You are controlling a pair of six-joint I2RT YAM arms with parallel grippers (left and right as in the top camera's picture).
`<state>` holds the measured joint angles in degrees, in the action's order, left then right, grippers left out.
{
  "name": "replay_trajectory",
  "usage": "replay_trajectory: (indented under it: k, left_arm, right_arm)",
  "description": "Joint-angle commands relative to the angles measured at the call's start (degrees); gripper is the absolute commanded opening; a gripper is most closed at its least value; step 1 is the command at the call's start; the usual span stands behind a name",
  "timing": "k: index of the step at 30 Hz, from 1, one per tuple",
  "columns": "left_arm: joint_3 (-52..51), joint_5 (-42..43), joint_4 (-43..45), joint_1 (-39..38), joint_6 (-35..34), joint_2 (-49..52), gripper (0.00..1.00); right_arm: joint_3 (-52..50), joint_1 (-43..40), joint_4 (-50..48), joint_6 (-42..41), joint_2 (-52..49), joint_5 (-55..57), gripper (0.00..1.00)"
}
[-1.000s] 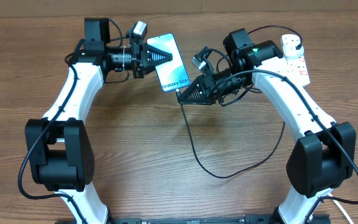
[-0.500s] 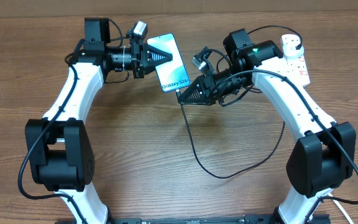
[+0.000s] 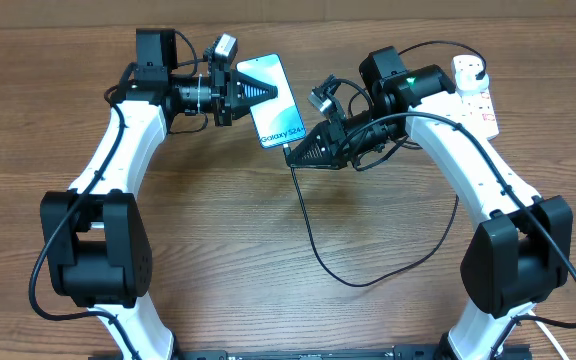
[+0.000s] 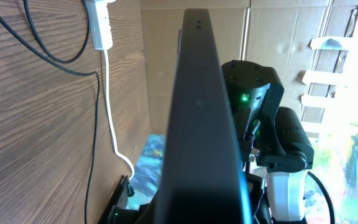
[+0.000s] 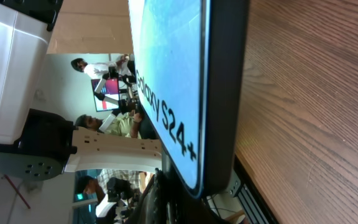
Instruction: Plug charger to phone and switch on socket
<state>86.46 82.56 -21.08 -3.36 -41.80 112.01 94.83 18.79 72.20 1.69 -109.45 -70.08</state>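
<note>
The phone (image 3: 276, 105) is lifted off the table with its light blue screen up, and "Galaxy S24+" reads clearly on it in the right wrist view (image 5: 166, 81). My left gripper (image 3: 266, 91) is shut on its left long edge; the left wrist view shows the phone edge-on as a dark slab (image 4: 197, 112). My right gripper (image 3: 293, 155) is shut on the connector end of the charger, right at the phone's bottom end. The thin black charger cable (image 3: 313, 235) loops down over the table and back up behind the right arm. The white socket (image 3: 480, 100) lies at the far right.
The socket's thick white cord (image 4: 107, 106) trails along the wooden table (image 3: 228, 250). Cardboard walls (image 4: 160, 56) stand behind the table. Both white arms reach in from the front corners, and the cable loop lies between them.
</note>
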Motion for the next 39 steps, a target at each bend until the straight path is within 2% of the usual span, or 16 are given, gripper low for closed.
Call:
replay_trajectory:
  k: [1,39]
  left_arm:
    - [0.26,3.8,0.13,-0.42,0.68,0.04,0.04]
    - [0.26,0.61,0.09,-0.42,0.46,0.04,0.04]
  right_arm:
    - [1.57,-0.26,-0.13,0.0,2.08,-0.7,0.04]
    - [1.57,-0.26,1.38,0.04,2.08,-0.7,0.04]
